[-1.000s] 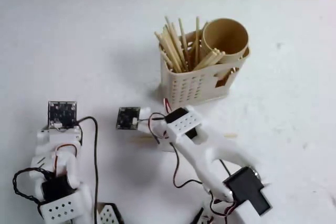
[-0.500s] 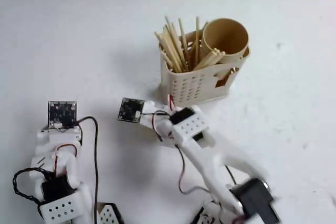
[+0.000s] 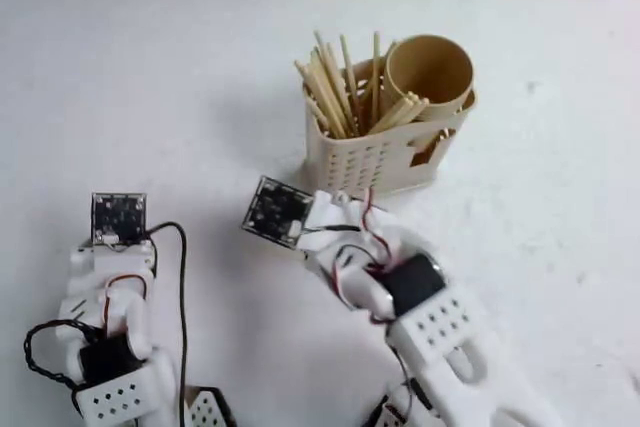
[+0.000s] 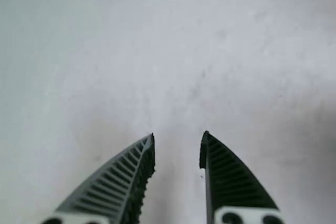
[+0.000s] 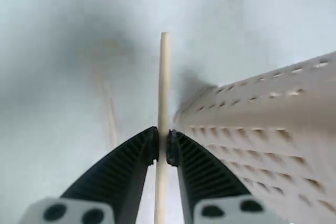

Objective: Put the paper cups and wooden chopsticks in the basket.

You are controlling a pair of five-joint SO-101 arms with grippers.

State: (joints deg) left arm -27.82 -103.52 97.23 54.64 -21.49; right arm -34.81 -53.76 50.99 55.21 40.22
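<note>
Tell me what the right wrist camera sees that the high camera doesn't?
Right wrist view: the right gripper pinching one wooden chopstick up close, beside the holey wall of the basket. High view: the paper cup and the bunch of chopsticks standing in the basket, plus the left arm off to one side. Both: the basket and the white table.

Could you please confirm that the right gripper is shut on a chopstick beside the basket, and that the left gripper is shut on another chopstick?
Not quite: the left gripper is open above the table and holds nothing, as the left wrist view shows. The right gripper is indeed shut on a chopstick beside the basket.
</note>
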